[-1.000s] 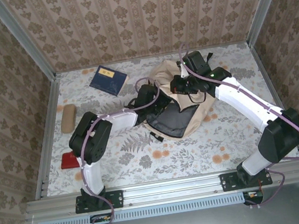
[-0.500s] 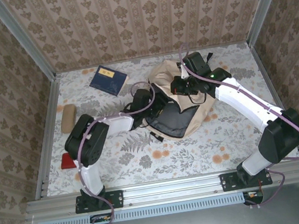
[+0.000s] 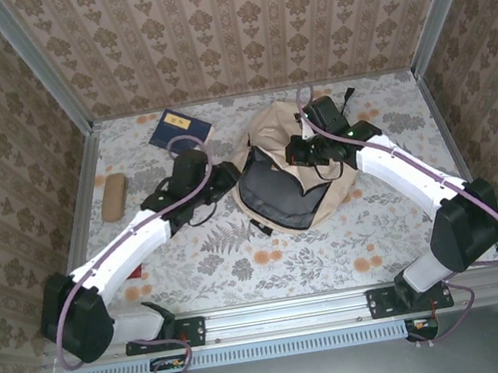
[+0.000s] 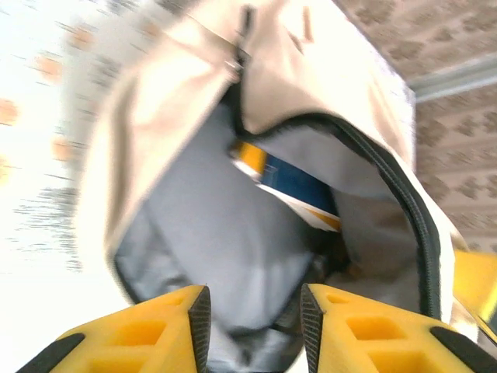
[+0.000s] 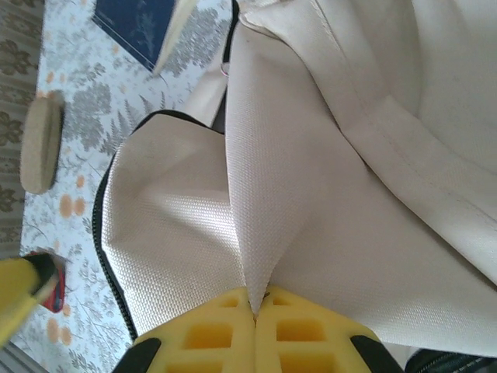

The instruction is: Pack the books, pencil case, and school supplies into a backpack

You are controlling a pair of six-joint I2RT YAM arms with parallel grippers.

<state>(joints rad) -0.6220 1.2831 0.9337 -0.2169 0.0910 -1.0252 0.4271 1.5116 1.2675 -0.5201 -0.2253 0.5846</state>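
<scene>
Mid-packing: R gripper [image 5: 255,307] pinches backpack [image 3: 279,196] fabric, holding mouth open w/ a book [image 4: 287,183] inside; L gripper [image 4: 255,311] parted, empty at opening, so next prob. needs a reach left to navy book [image 3: 181,131] or pencil case [image 3: 114,196].

Observed: left arm [image 3: 131,244] and right arm [image 3: 408,174] have white link shells, black joint housings, purple cable along each. The left hand [image 4: 254,311] and right hand [image 5: 255,311] carry yellow fingers [image 4: 140,334] with square moulded recesses and black edging.

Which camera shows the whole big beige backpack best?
Top external view: the large beige fabric backpack lies almost whole, mouth open. Left wrist view looks into its grey lining; right wrist view sits close on its outer cloth.
</scene>
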